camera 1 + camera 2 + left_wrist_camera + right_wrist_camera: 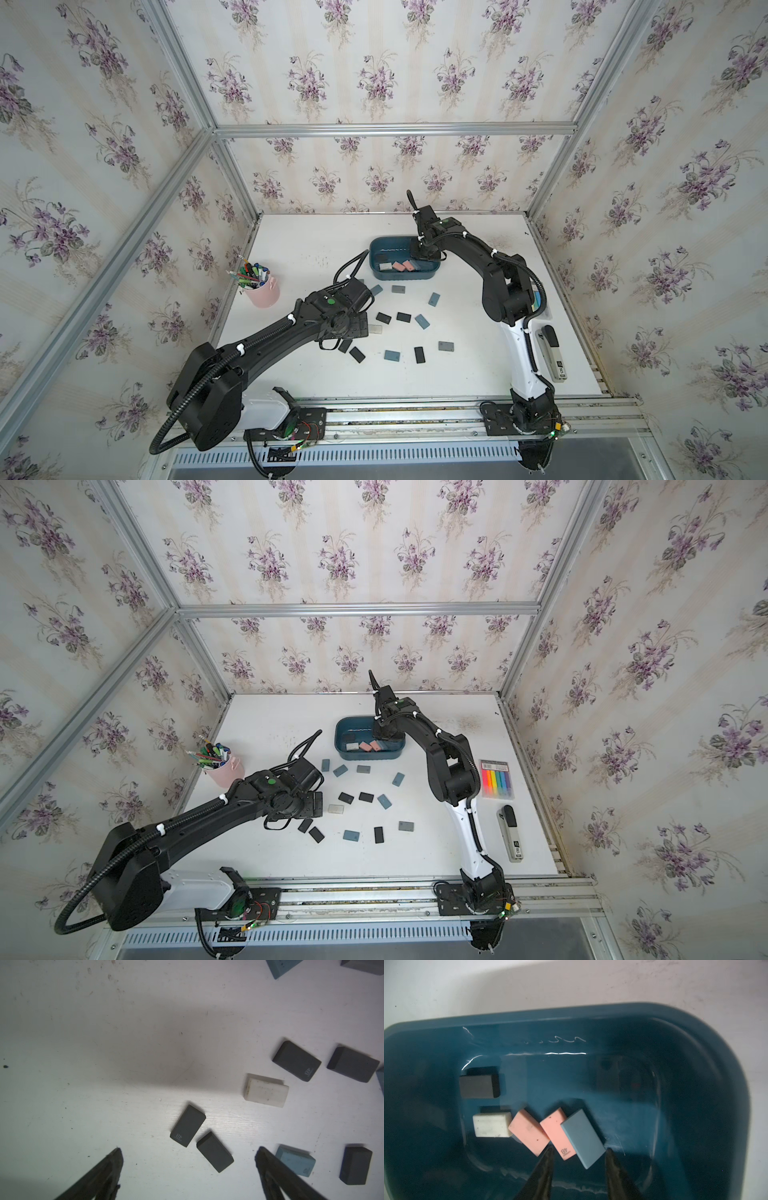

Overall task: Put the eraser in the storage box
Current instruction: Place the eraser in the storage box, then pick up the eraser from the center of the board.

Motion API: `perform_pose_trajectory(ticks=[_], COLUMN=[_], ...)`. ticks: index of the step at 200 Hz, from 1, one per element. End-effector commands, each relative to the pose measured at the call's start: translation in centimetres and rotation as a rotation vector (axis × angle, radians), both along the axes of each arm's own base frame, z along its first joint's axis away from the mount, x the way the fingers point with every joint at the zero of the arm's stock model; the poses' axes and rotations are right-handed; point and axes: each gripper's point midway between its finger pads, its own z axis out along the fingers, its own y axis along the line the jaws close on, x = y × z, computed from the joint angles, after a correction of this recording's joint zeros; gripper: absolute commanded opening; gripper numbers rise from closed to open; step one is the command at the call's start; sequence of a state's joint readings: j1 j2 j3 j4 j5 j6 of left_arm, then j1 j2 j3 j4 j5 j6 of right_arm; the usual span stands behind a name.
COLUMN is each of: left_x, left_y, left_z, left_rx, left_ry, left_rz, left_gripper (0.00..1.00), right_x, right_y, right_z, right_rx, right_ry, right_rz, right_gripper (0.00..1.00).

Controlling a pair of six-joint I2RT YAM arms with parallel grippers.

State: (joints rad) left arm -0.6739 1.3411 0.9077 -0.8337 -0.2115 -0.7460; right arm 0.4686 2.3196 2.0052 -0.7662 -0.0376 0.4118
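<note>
The dark teal storage box (376,246) (341,729) (571,1014) sits at the back middle of the table. Inside it lie a black eraser (478,1086), a white one (492,1127), two pink ones (528,1133) and a blue eraser (582,1138) leaning on a pink one. My right gripper (579,1148) hovers over the box with its jaws apart; the blue eraser lies free just beyond the fingertips. My left gripper (189,1149) (349,328) is open above the table, near two black erasers (188,1126) and a white eraser (267,1093).
Several black, blue and grey erasers (403,318) are scattered in front of the box. A pink pen cup (262,291) stands at the left. A highlighter pack (496,779) and a stapler (510,833) lie at the right. Frame walls enclose the table.
</note>
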Motion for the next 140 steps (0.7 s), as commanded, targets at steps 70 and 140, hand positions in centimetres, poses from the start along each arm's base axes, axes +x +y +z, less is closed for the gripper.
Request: perform_pose_trajectory(ticks=[70,140], left_x=[-0.4,-1.4], left_y=[-0.6,-1.3], left_z=[-1.4,-5.9], left_rx=[-0.036,-0.045], left_ry=[0.02,0.104], left_rz=[-0.01,-0.07], left_gripper=[0.99,0.99], right_x=[-0.3,-6.1], right_y=[1.6,1.4], right_z=[11.6,21.5], right_rx=[0.149,0.321], right_ry=[-0.227,-0.459], right_rz=[0.036,0.113], right_gripper=[0.64,1.0])
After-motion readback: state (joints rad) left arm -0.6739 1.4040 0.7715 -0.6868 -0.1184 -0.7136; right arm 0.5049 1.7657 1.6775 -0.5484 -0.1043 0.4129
